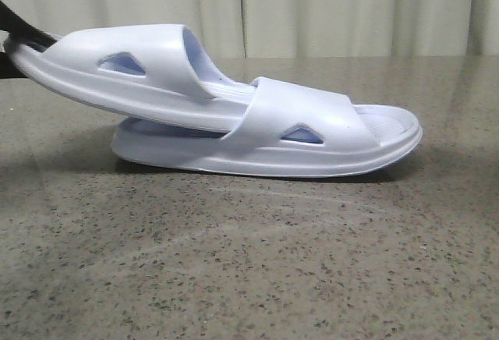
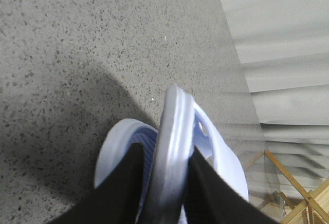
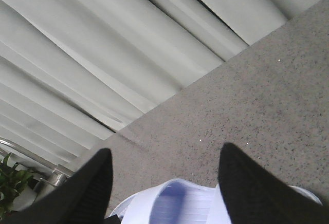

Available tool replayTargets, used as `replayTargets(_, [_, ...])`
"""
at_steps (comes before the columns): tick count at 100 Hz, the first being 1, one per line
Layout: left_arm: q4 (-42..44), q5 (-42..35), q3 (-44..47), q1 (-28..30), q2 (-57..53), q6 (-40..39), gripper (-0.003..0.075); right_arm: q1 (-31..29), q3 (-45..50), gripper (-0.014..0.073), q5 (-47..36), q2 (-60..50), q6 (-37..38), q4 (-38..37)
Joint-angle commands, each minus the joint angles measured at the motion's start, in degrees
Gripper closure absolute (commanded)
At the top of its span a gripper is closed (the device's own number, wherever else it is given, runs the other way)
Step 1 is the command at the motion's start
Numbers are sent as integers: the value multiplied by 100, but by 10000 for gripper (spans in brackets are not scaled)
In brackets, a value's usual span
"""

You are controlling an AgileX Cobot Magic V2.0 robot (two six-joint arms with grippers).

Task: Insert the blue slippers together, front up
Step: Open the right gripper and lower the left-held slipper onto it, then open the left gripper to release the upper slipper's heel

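A speckled grey-brown stone counter stretches from the near edge back to the pale curtain. On it, toward the far middle, lies one pale blue-white slipper, sole flat on the counter and its open toe pointing right. Its shadow falls on the stone beneath it and to the left.

Left gripper clamped, right gripper spread

The left gripper has its two black fingers pressed against either side of the toe rim of one of the blue slippers, which it holds lifted and tilted; in the front view only a dark sliver of it shows by the counter's left edge. The right gripper has its black fingers set wide apart, nothing between them, poised to the right of the other slipper without touching it
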Motion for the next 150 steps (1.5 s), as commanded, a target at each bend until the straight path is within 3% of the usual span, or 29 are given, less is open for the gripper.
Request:
replayTargets(1, [-244, 198, -134, -60, -78, 21, 471, -32, -154, 207, -504, 12, -65, -85])
replayTargets(15, [-234, 198, -134, -60, -78, 21, 384, -32, -154, 207, -504, 12, -65, -85])
replayTargets(55, [188, 58, -134, -60, -91, 37, 228, -32, -154, 207, -504, 12, -65, -95])
replayTargets(88, [534, -1146, -134, -47, -914, 864, 221, -32, -154, 207, -493, 12, -65, -141])
replayTargets(112, [1845, -2224, -134, -47, -1742, 1135, 221, -32, -154, 207, -493, 12, -65, -339])
replayTargets(124, [2506, -2440, -134, -47, -1963, 1478, 221, -32, -154, 207, -504, 12, -147, -451])
replayTargets(150, [2582, -2678, -122, -47, -2052, 2702, 221, -564, -154, 207, -493, 12, -829, -716])
